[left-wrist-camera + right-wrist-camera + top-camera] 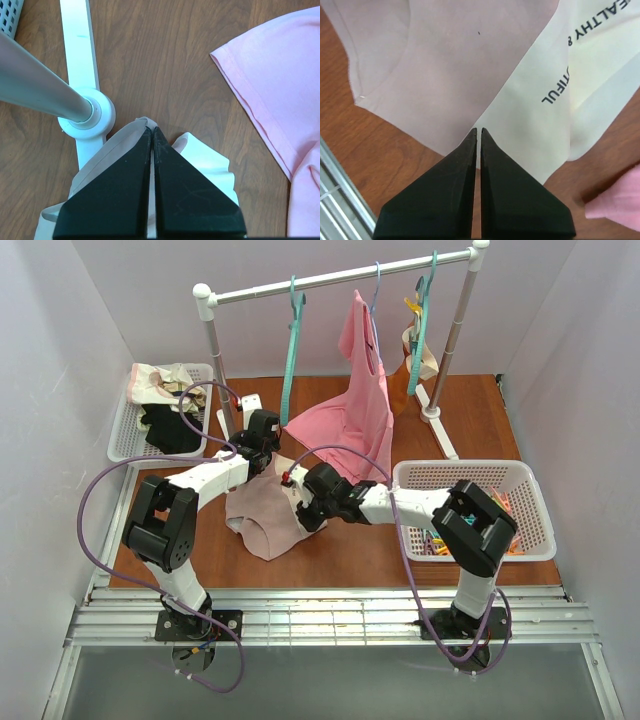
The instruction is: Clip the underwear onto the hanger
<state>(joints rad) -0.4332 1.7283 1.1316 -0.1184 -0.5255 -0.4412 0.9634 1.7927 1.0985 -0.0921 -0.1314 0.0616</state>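
A: Where's the underwear (pixel 262 520) sitting?

B: It's lying crumpled on the table (pixel 350 545), btwn the left gripper (pixel 258 468) & right gripper (pixel 303 515). The hanger (pixel 292 350) is hanging on the rail (pixel 340 278), well apart from it.

A: Wrist cams adding anything?

B: Yep. Left wrist cam is showing the fabric edge bunching at the tips, just beside the rack foot (pixel 80 50) & pole (pixel 45 95). From above, the arm is hiding that. Right wrist cam is showing black lettering (pixel 559 89) on the cream strip (pixel 530 130), which is too small to see from above.

A: Jaws?

B: Both pairs are pressing together, no gap. Left is pinching the underwear's top edge. Right is pinching where the strip is meeting the pink-beige fabric.

A: Arms?

B: Left arm (pixel 205 478) is bending at the elbow, reaching fwd-right. Right arm (pixel 410 505) is reaching left from beside the basket (pixel 460 468), low. The pink top (pixel 362 400) is draping down just behind.
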